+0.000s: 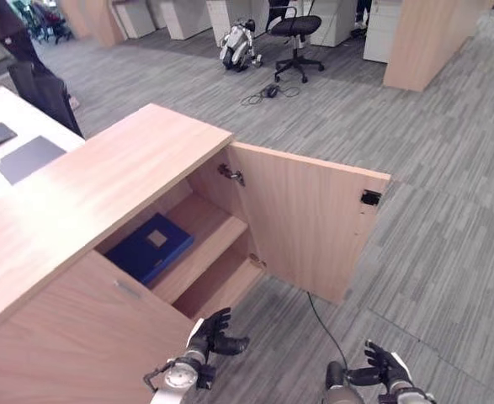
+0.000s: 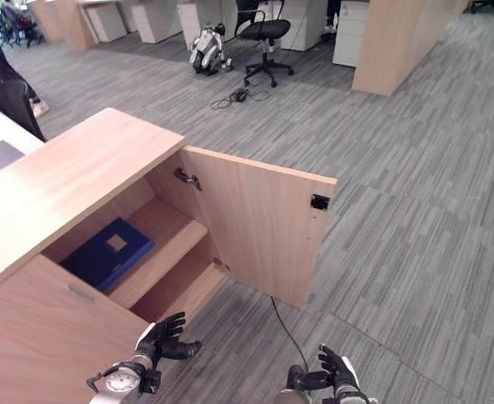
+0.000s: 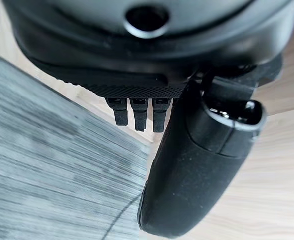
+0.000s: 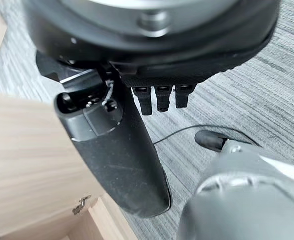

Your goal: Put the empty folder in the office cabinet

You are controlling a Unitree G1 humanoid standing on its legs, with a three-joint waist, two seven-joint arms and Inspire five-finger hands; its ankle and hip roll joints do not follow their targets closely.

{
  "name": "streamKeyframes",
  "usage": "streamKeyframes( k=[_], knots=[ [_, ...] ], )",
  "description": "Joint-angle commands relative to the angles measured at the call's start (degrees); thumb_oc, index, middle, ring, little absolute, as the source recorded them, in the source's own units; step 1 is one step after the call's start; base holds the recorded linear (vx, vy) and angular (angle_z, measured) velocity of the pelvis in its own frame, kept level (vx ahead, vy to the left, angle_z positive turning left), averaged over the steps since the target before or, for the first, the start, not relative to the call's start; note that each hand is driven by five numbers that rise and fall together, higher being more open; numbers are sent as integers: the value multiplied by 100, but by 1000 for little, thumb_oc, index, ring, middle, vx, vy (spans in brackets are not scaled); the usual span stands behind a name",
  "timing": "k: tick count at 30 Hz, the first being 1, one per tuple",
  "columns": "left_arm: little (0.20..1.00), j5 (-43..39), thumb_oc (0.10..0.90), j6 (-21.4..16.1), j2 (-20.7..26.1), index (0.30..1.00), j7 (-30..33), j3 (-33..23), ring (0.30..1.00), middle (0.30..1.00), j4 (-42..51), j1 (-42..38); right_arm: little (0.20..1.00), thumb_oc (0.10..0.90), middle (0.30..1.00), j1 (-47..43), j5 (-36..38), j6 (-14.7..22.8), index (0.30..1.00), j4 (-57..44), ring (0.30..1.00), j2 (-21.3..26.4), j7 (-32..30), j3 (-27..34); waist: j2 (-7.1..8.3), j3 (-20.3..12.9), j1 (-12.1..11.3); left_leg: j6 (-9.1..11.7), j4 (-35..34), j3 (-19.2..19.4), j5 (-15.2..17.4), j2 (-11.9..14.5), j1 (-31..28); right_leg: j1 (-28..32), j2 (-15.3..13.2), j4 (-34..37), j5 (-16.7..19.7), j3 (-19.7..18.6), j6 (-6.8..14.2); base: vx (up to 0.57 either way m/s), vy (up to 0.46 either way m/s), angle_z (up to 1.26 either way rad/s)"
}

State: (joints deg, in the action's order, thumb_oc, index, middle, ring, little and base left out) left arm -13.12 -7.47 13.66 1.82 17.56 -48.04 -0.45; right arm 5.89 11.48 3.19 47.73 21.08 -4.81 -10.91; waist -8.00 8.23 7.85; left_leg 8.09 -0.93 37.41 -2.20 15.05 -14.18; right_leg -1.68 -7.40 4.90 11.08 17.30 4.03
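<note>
Blue folder lies flat on the upper shelf inside the wooden office cabinet, a small pale label patch on its cover, no writing legible. Cabinet door stands swung wide open, with a dark latch plate near its top outer corner. Left hand and right hand hang low over the grey carpet before the cabinet, both empty with fingers loosely spread; an office chair stands well behind.
</note>
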Motion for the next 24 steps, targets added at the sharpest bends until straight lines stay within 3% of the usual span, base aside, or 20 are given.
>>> streamKeyframes(
  k=[1,2,6,7,8,9,10,12,13,18,24],
  knots=[
    [900,64,800,-342,193,900,-48,-150,900,900,138,-316,900,800,900,-539,151,349,900,-188,900,-40,-21,-2,319,138,148,469,741,-288,-331,269,295,783,-196,-210,-1312,-289,466,137,-238,-32],
    [900,88,800,-317,151,900,-39,-151,900,900,-25,-319,900,800,900,-562,171,354,900,-183,900,7,-23,3,328,176,157,558,1132,-369,-627,472,407,909,-76,-185,-1429,-347,355,74,-113,-26],
    [900,26,800,-287,60,900,-32,-141,900,900,-241,-335,900,800,900,-636,265,372,900,-103,900,125,-79,85,423,223,123,568,1681,-701,-874,579,680,1052,14,-170,-1544,-425,189,93,-153,-26],
    [900,12,800,-268,41,900,-32,-128,900,900,-305,-339,900,800,900,-690,311,374,900,-67,900,169,-111,118,463,251,95,517,1732,-834,-815,520,748,1124,18,-172,-1603,-437,174,129,-118,-21],
    [900,61,800,-238,17,900,-57,-92,900,900,-398,-302,900,800,900,-850,374,368,900,-61,900,311,-184,197,533,242,-27,345,1521,-1122,-498,230,976,1180,8,-187,-1653,-520,187,97,-76,-43],
    [900,61,800,-239,17,900,-56,-94,900,900,-399,-306,900,800,900,-855,374,368,900,-61,900,312,-184,197,534,226,-31,328,1499,-1111,-517,217,993,1148,-1,-190,-1636,-524,190,97,-24,-47],
    [900,87,800,-227,15,900,-79,-54,900,900,-415,-247,900,800,900,-959,388,373,900,-91,900,427,-207,231,565,200,-96,206,1238,-1279,-243,-10,1075,1141,-41,-210,-1644,-578,230,73,25,-13],
    [900,103,800,-224,23,900,-69,-30,900,900,-427,-192,900,800,900,-1076,394,377,900,-130,900,527,-237,240,567,214,-196,185,1037,-1492,-188,-149,1185,1157,-34,-211,-1655,-636,279,82,2,37],
    [900,181,800,-206,106,900,-124,12,900,900,-559,-71,900,800,900,-1534,503,435,900,-130,900,803,-338,320,648,209,-371,196,825,-1919,-139,-318,1318,1155,-23,-257,-1668,-753,297,92,-21,12],
    [900,420,800,-188,238,900,-217,77,900,900,-779,41,900,800,900,-2512,467,487,900,-34,900,1475,-414,278,668,54,-524,123,436,-1743,-32,-448,842,1266,-3,-228,-1604,-712,342,102,29,-44],
    [900,501,800,-140,320,900,-238,85,900,900,-1040,87,900,800,900,-3530,514,498,900,-5,900,1718,-419,-66,703,-21,-678,41,-41,-1625,-24,-560,466,1228,-22,-233,-1503,-723,444,42,59,-10]
  ],
)
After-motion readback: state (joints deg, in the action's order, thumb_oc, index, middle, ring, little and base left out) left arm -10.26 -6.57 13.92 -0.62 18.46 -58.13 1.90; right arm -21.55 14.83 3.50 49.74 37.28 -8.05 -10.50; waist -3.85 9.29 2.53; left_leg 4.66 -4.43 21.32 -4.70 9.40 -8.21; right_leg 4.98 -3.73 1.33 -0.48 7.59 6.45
